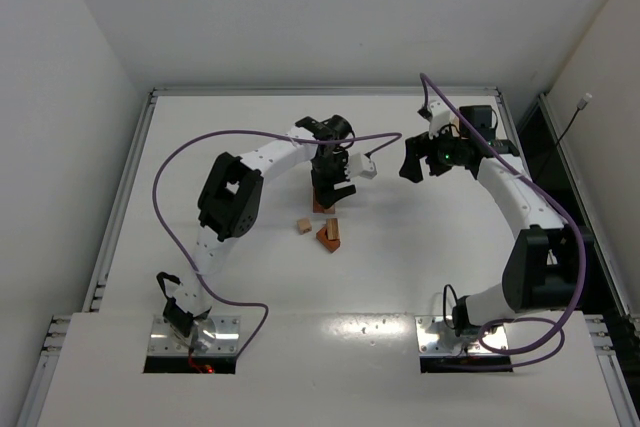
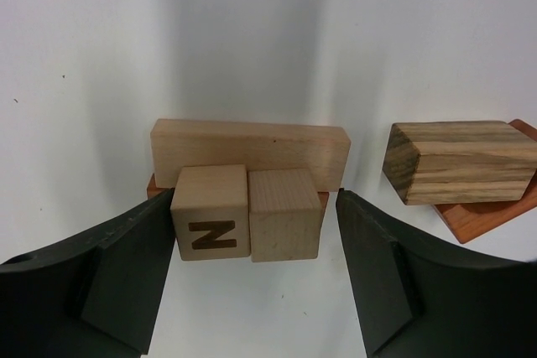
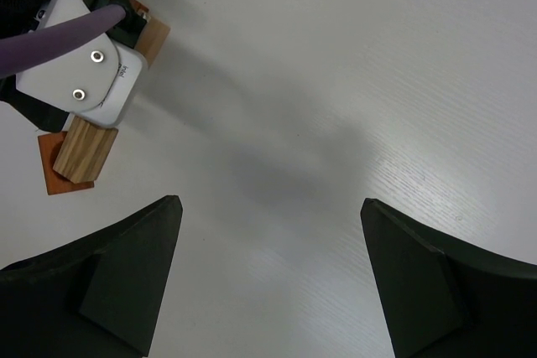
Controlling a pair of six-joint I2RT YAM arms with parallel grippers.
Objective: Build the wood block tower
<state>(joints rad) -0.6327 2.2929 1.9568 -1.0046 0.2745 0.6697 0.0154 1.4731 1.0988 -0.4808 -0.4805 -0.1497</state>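
Note:
In the left wrist view, a tan cube marked N (image 2: 210,211) and a plain tan cube (image 2: 285,214) sit side by side on a reddish base (image 2: 154,185). A long tan bar (image 2: 250,145) lies just behind them. My left gripper (image 2: 254,215) straddles the pair and is open. Its left finger is against the N cube, and its right finger (image 2: 373,266) stands a little off the plain cube. From above, this stack (image 1: 322,205) shows under the left gripper (image 1: 330,187). My right gripper (image 3: 270,207) is open over bare table, to the right (image 1: 411,162).
A striped wood block (image 2: 461,161) rests on a flat reddish piece (image 2: 491,214) in front of the stack, as seen from above (image 1: 330,232). A small tan cube (image 1: 303,226) lies loose beside it. The left wrist's white housing (image 3: 75,64) fills the right wrist view's upper left.

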